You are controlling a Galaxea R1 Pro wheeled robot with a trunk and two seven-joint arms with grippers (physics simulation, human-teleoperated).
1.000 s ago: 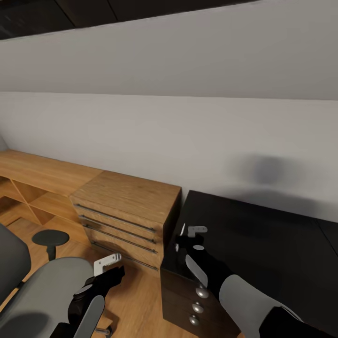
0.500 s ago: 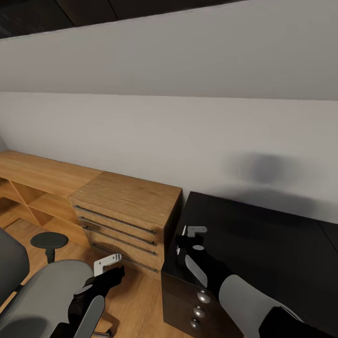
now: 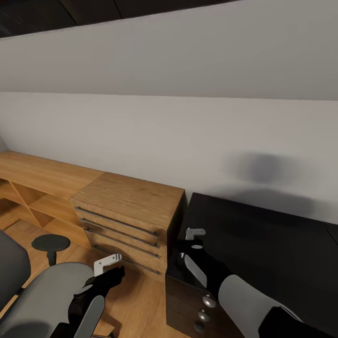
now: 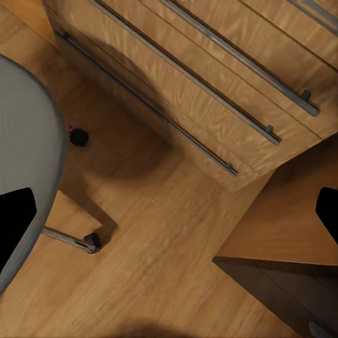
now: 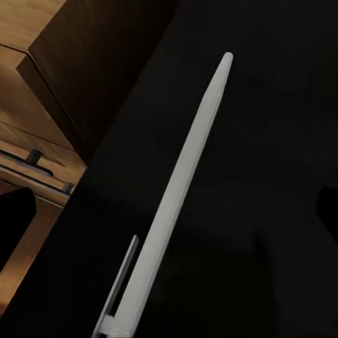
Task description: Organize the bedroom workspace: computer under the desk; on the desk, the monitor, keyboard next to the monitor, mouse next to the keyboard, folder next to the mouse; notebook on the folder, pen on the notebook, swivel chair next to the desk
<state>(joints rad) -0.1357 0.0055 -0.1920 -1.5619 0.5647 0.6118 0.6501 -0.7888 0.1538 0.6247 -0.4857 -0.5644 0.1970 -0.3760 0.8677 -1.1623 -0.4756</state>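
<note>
The swivel chair [image 3: 42,300] sits at the left, cut off by the frame. The left gripper [image 3: 109,264] hangs spread and empty over the floor beside a wooden drawer cabinet [image 3: 126,213]. Over the desk [image 3: 263,244] corner, the right gripper [image 3: 193,234] hangs open above the pen [image 5: 172,204] — light, stiff, slippery, best held mid-barrel; its clip end is cropped.

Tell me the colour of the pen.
Pale grey-white, clearest in the right wrist view, where the pen lies against the black desk.
</note>
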